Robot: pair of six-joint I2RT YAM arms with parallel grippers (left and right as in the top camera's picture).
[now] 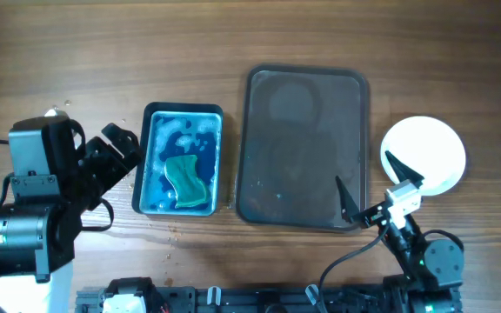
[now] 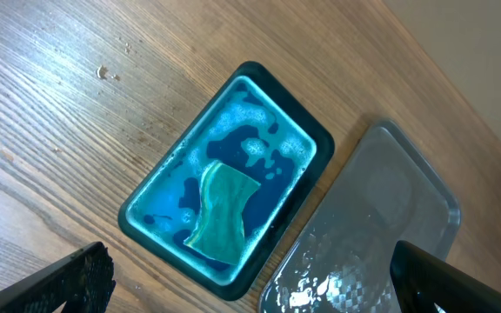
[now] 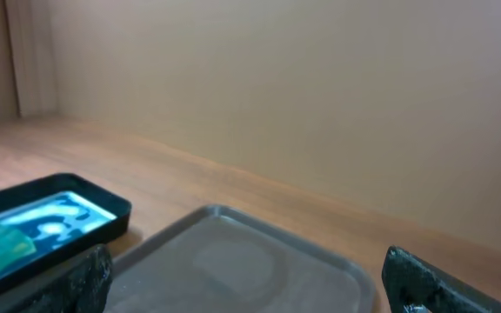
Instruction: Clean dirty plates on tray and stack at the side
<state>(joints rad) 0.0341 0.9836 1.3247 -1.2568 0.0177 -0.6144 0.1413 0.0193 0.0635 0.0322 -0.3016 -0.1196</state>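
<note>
Round white shallow plates (image 1: pixel 424 155) are seen as one clean disc beside the dark grey-brown rectangular tray (image 1: pixel 303 148). The left gripper (image 1: pixel 124 148) and right gripper (image 1: pixel 375 184) are held spread wide, gripping nothing.

The plates (image 1: pixel 424 155), just beside the black fingers of the right gripper (image 1: pixel 375 184), are plain white. The tray (image 1: pixel 303 165) ahead of it is dark brown-grey with a faint wet sheen. Ahead of the left gripper (image 2: pixel 268 291), a dark-rimmed basin (image 1: pixel 181 107) holds bright blue water with pale foam patches and a green sponge (image 1: pixel 188 181). The table (image 1: pixel 59 52) is light brown wood grain.
</note>
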